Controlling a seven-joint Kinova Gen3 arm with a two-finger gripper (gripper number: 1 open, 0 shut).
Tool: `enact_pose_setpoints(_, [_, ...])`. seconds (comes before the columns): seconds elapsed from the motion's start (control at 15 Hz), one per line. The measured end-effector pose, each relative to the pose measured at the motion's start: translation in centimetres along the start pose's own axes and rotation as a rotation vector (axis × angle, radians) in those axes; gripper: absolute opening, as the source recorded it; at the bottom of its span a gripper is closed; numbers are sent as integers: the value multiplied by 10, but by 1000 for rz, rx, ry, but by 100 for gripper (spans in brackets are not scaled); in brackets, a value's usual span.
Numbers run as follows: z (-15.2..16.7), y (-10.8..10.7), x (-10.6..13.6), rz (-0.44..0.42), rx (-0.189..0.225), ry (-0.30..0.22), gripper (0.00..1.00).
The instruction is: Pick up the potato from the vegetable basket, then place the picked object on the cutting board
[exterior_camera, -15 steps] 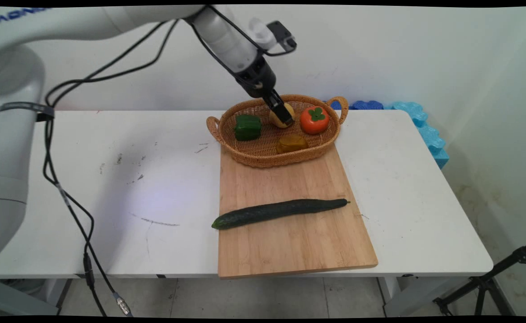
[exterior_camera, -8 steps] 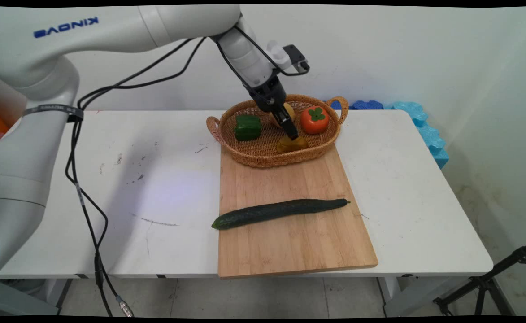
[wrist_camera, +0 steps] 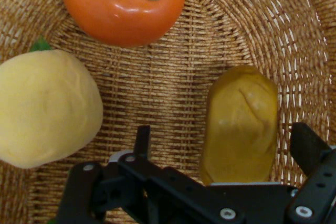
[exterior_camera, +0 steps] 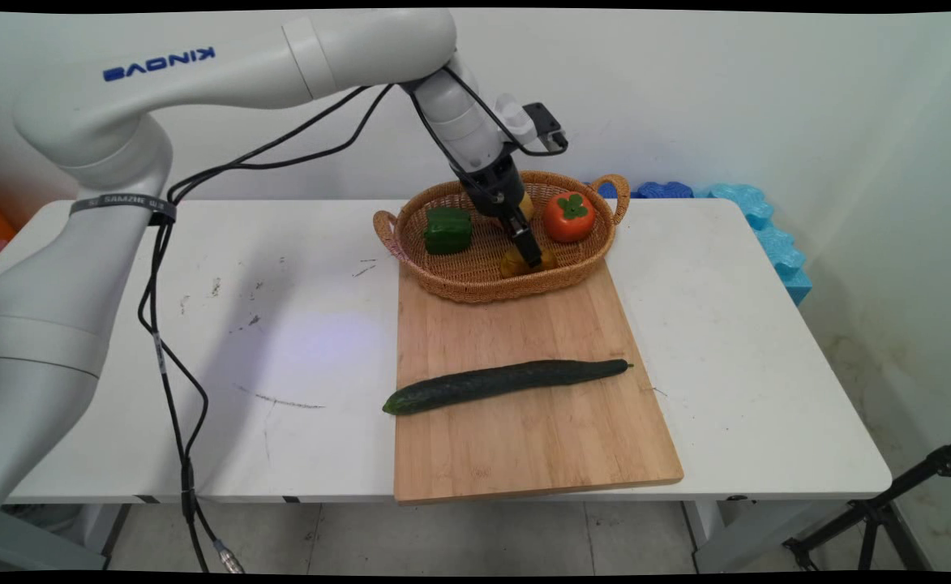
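Pincer [wrist_camera: 226, 145] spread wide astride amber block [wrist_camera: 240, 124] in wicker basket [exterior_camera: 475, 284]; yellow fruit [wrist_camera: 44, 111], persimmon [wrist_camera: 123, 6] beside.

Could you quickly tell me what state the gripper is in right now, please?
Gripper: open, holding nothing; its jaws stand either side of the amber-yellow piece in the wicker basket.

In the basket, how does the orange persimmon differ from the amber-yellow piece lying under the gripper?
The persimmon is round and bright orange with a green leafy cap; the amber-yellow piece is elongated, duller and has no leaves. The persimmon lies clear of the gripper, while the amber-yellow piece lies between its open fingers, not yet gripped. In the main view the persimmon looks larger. Both rest in the wicker basket.
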Motion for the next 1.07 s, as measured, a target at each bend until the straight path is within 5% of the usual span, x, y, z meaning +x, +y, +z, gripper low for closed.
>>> enact_pose_setpoints(0.13, [6,0,1,5,-4,-5,100])
enact_pose_setpoints(0.2, [8,0,1,7,-6,-6,0])
enact_pose_setpoints(0.67, [12,1,4,41,-3,-3,0])
enact_pose_setpoints(1.07, [-25,5,8,49,33,46,0])
